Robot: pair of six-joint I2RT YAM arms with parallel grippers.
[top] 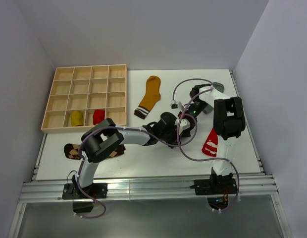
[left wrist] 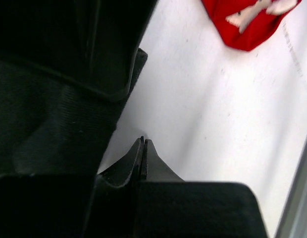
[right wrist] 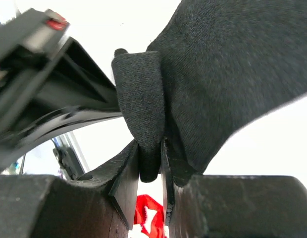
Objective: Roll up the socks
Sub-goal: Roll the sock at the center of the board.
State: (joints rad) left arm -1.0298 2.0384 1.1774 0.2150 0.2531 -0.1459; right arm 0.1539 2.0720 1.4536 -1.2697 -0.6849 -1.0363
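Note:
A black sock hangs at the table's middle, and a fold of it fills the narrow gap between the fingers of my right gripper. My left gripper is right beside it with its jaws pressed together and nothing showing between the tips; black fabric lies to its left. A red sock with white print lies flat by the right arm. A mustard sock lies flat behind the grippers. A brown argyle sock sits partly under the left arm.
The wooden grid tray stands at the back left, with a yellow rolled bundle and a red one in its front row. A grey sock peeks out behind the right arm. Cables loop over the table's middle.

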